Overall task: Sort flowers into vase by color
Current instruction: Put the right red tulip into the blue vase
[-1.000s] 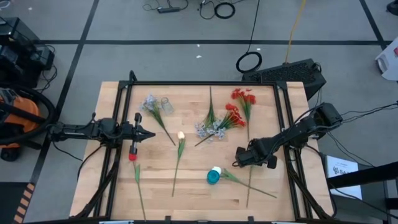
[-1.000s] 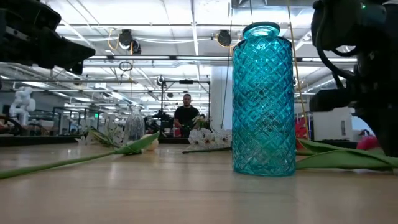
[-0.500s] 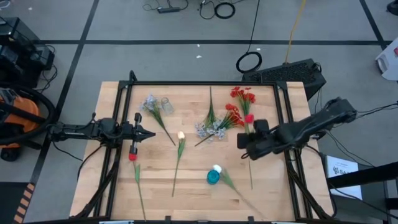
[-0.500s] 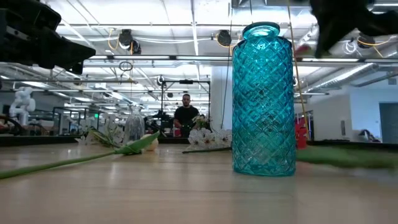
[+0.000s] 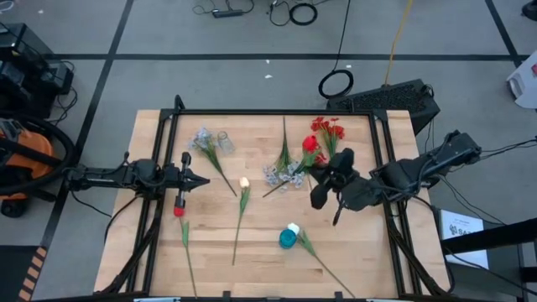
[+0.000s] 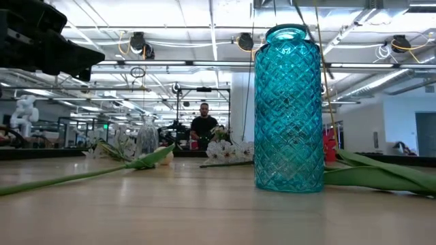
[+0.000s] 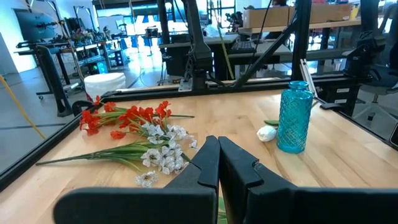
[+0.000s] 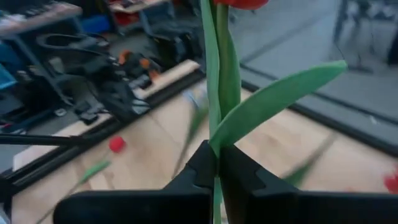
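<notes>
My right gripper (image 5: 322, 184) is shut on a red tulip, bloom (image 5: 310, 143) toward the far edge and stem end (image 5: 336, 218) toward the near edge, above the table's right half. My left gripper (image 5: 200, 179) is shut and empty over the table's left side; it also shows in the left wrist view (image 7: 217, 155). A teal vase (image 5: 287, 239) stands near the front centre. A white rosebud (image 5: 293, 227) lies on the table beside it. A red bloom (image 5: 179, 210), a cream bud (image 5: 244, 183), pale sprigs (image 5: 285, 174) and red clusters (image 5: 329, 127) also lie on the table. My right gripper pinches the tulip's green stem (image 8: 216, 134) between its two fingers, below the bloom (image 8: 239, 2) and where a long leaf (image 8: 280, 87) branches off. The fingers come from the table's right and lie across the stem. The flower is lifted clear of the table, bloom above the fingers.
A clear glass vase (image 5: 224, 140) stands at the far left beside a pale sprig (image 5: 204, 138). Black rails frame the table's edges (image 5: 277, 111). A person (image 6: 204, 127) stands far behind the table. Bare wood (image 5: 252, 268) lies along the near edge.
My right gripper has risen from the table near the teal vase and gone toward the far edge with the red tulip. The tulip has come clear of the wood and tipped up. The white rosebud's stem by the vase has swung toward the near edge.
</notes>
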